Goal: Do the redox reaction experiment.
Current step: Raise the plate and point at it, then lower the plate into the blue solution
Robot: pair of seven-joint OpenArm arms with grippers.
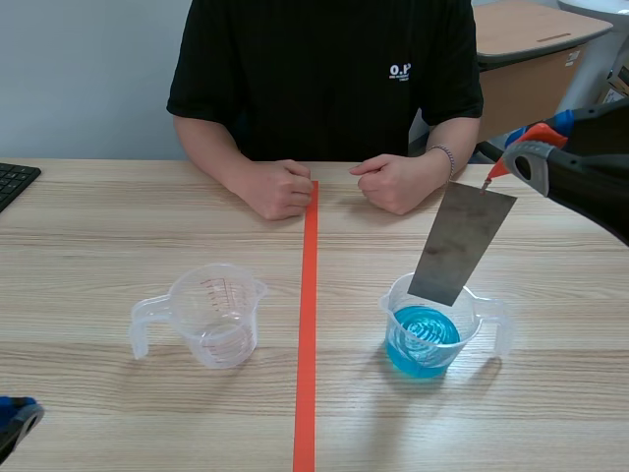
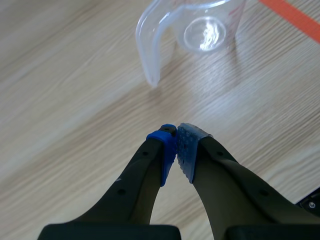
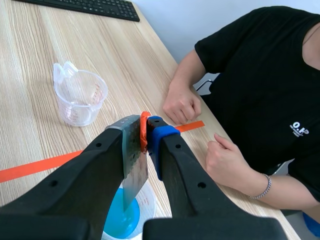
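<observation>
At the far left a black keyboard point(image 1: 15, 182) lies on the pale wood-grain counter point(image 1: 88, 236). Far from it, low at the edge closest to the robot, the left fingers point(image 2: 172, 145) are pressed together, blue pad against clear dotted pad, holding nothing. Ahead of them stands a clear plastic measuring cup point(image 1: 211, 317), empty, with red scale marks, a spout and a looped handle that points back toward those fingers.

Past the orange tape line, a person in a black shirt sits across the counter with both fists resting on it, one point(image 1: 280, 189) on each point(image 1: 391, 184) side of the line.

To the right stands a second clear cup point(image 1: 447, 329), about half filled with bright blue liquid point(image 1: 423, 339). Above it hangs the metal plate point(image 1: 460, 244), a thin, flat, dull grey rectangle. Its long axis runs steeply down and to the left from the right fingers point(image 3: 144, 131), which pinch a red clip on its top edge between their pads. The plate's lower edge sits at the mouth of the cup, directly over the liquid. From here I cannot tell whether it touches the surface yet.

The right arm is plainly the one at work. I judge that the coming move is a short lowering along the plate's own length, keeping it within the rim so that the light cup does not tip.
</observation>
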